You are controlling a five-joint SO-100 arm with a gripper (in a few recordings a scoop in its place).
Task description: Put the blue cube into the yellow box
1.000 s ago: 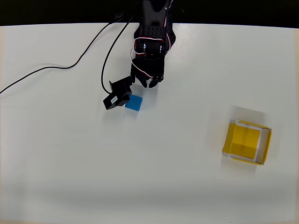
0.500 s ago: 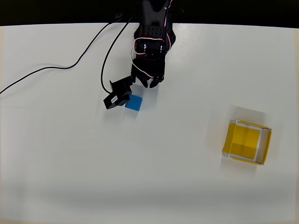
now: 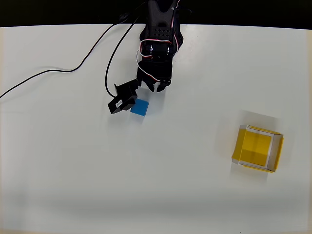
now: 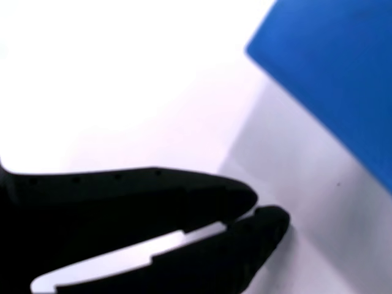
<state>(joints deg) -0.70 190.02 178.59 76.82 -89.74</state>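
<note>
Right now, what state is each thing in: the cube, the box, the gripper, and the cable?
blue cube: flat on the table, not gripped, right beside the black wrist part, well apart from the box.
yellow box: upright, open-topped, nothing inside.
gripper: low by the cube, fingertips nearly together in the wrist view, nothing between them.
cable: lying slack across the table.

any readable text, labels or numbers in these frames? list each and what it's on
White label on the black part beside the blue cube, overhead view: there is print on it, but too small to read.
Blue cube, yellow box, table: no text or markings visible.
Wrist view: the gripper and the cube face are blurred and show no lettering.
Nothing legible anywhere.
</note>
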